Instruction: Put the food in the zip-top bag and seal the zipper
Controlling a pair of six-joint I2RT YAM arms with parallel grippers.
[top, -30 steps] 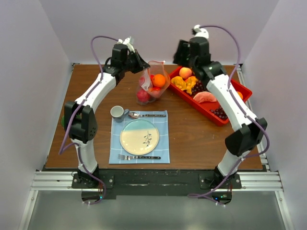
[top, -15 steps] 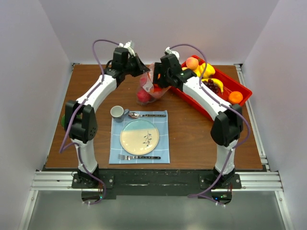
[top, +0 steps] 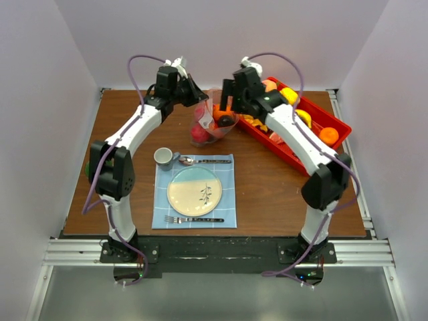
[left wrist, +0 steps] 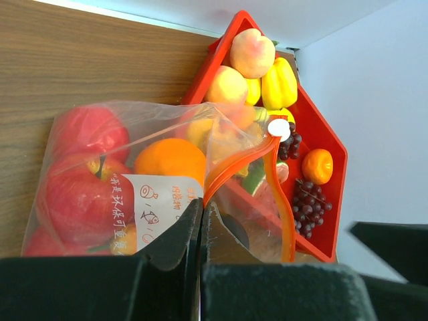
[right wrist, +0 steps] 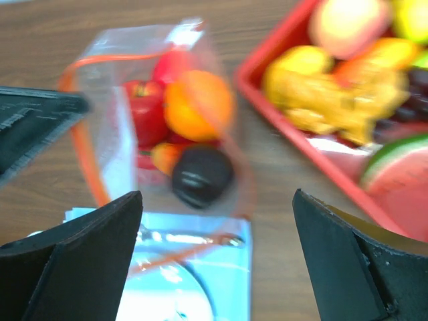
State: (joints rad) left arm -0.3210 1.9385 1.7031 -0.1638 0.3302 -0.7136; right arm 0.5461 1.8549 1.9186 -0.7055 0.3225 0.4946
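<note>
While pinched at its rim, zip-top bag: upright, just left of red tray, mouth agape.
Left gripper: clamped on zipper.
Right gripper: spread wide, empty (hovering over bag mouth).
Inside bag: red apples, orange, dark round fruit.

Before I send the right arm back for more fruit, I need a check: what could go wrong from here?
The left fingers pinch only one edge of the zip-top bag; a slip could let its mouth collapse or the bag tip over. The open right fingers hang just above the zipper and might snag it on pulling away.
</note>
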